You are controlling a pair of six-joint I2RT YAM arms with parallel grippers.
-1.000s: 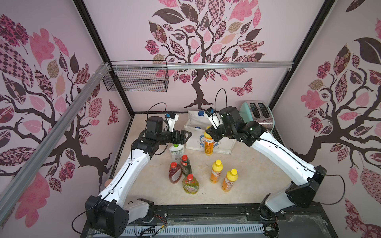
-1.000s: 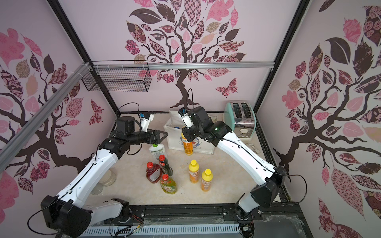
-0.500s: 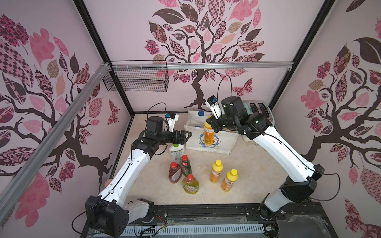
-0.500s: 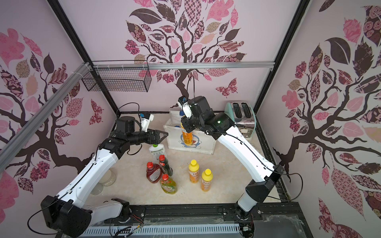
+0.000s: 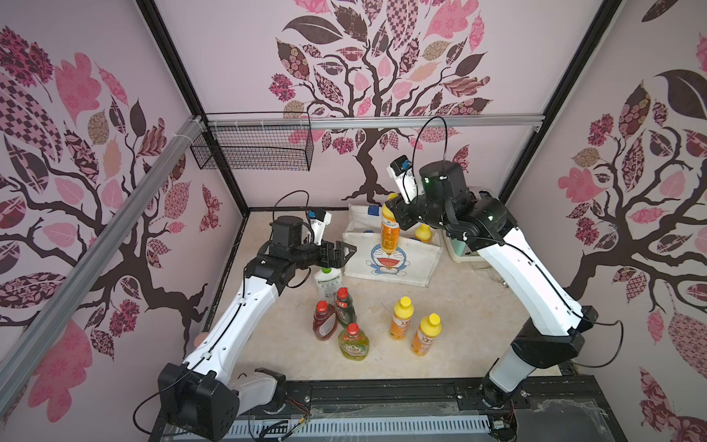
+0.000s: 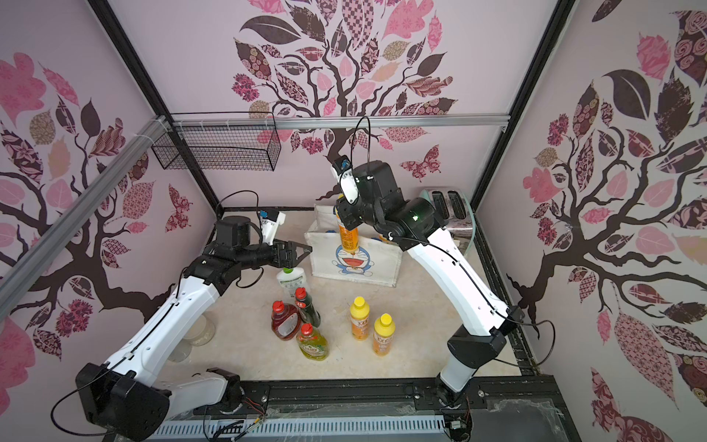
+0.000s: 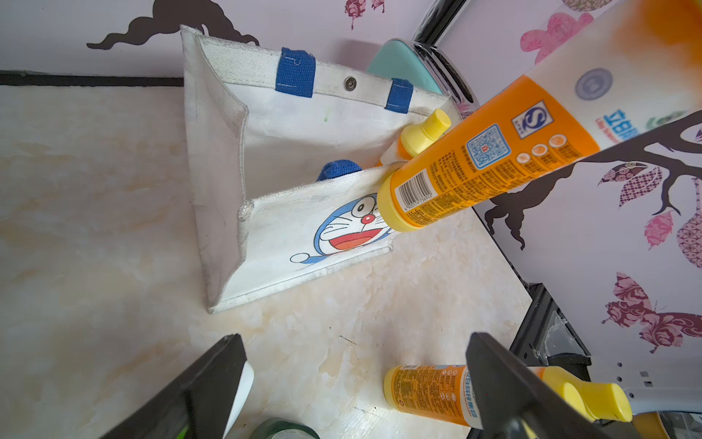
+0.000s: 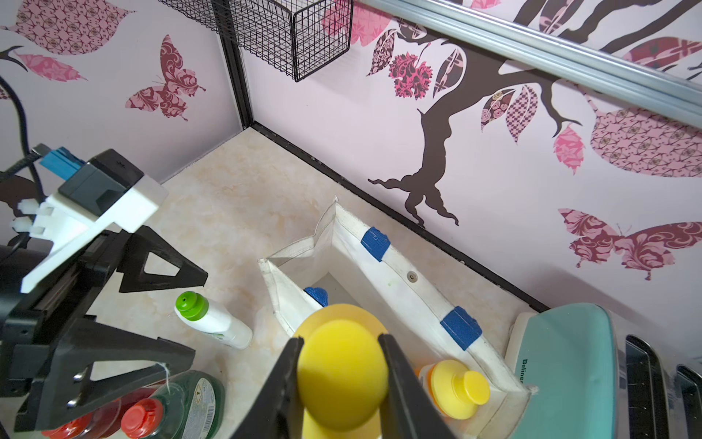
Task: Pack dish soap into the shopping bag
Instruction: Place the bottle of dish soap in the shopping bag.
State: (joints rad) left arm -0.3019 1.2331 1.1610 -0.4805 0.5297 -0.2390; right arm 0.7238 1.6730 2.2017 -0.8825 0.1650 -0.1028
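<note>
We see a beige marbled tabletop [image 5: 459, 325] walled in by pink panels with a tree pattern, and a black wire basket [image 5: 252, 153] hangs on the back wall. Two white and black arms reach in from the front rail. At the back stands the white boxy canvas shopping bag [image 5: 417, 264], its top open, a blue cartoon cat face on its near side and its blue handles folded down inside. Just beside it in the far corner sits a mint-green toaster [image 6: 453, 203]. The right gripper [image 8: 340, 342] is raised above the bag, its jaws clamped on the neck of an orange plastic dish soap bottle with a yellow cap [image 5: 390, 233]. That bottle hangs upright over the bag's near rim, and we cannot tell whether its base is already past the edge. A second orange bottle with a yellow cap [image 8: 456, 387] stands inside the bag at the toaster end. The left gripper [image 5: 346, 254] hovers beside the bag's other end, jaws spread wide and holding nothing. Right under it stands a white bottle with a green cap [image 5: 326, 283]. In front of that bottle, three red-capped teardrop bottles cluster close together: a dark green one [image 5: 345, 306], a red one [image 5: 324, 321] and a yellow-green one [image 5: 354, 344]. Two more orange bottles with yellow caps [image 5: 401, 319] [image 5: 425, 335] stand upright near each other, a little apart from that cluster, toward the right arm.
</note>
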